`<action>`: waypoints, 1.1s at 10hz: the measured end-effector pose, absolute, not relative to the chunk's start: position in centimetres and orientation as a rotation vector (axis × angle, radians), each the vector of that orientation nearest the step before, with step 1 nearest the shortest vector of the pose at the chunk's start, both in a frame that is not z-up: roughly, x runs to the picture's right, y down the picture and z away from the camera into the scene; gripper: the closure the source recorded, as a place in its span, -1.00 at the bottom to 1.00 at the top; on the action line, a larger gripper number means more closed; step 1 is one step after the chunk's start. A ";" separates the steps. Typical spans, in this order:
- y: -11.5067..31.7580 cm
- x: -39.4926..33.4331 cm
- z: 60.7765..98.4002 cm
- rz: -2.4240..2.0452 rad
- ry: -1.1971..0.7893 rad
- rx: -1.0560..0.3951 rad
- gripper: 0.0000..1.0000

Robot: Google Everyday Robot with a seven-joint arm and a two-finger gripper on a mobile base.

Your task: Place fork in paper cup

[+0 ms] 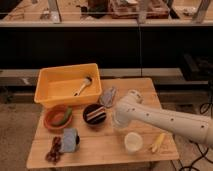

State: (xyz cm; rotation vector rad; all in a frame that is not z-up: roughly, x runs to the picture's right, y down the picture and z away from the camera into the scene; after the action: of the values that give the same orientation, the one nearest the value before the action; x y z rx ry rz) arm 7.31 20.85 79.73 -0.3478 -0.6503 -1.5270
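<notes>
Dark shelving and a low ledge fill the background behind a light wooden counter [100, 152], whose right edge is partly covered by a white robot arm [165, 120] reaching in from the lower right. The arm's far end is cut off by the frame.

The gripper [119, 122] points down at the middle of the counter, its fingers drawn together. The wrist above it hides most of it, and what lies between or beneath the fingers cannot be made out. The thin greyish fork cannot be picked out anywhere in view; whether it sits in the gripper cannot be told.

A small round off-white paper cup [133, 142] stands upright just beside the gripper, toward the camera and slightly right. Its inside looks pale and nothing shows above its rim. Farther right of it lies a short yellow stick-like piece [157, 142].

Just left of the gripper sits a black bowl [84, 114] with striped contents, and beyond that a reddish-brown bowl [50, 121] holding something green. Behind the gripper lies a crumpled grey item [107, 96] of unclear kind. Left of that, a yellow plastic bin [60, 86] holds a light-handled utensil with a rounded head [83, 85].

Near the front left, well apart from the gripper, are a blue-grey object [70, 140] and a dark red cluster [54, 150], both too blurred to identify.
</notes>
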 end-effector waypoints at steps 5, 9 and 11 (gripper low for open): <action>19.2 11.0 79.0 -1.454 -0.618 -0.340 0.78; 18.8 10.8 79.1 -1.432 -0.642 -0.311 0.78; 18.8 10.2 79.2 -1.443 -0.645 -0.300 0.62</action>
State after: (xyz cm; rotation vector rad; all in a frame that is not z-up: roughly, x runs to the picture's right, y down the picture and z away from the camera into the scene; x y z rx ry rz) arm 10.21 18.77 79.21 -0.2997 -0.6451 -1.4429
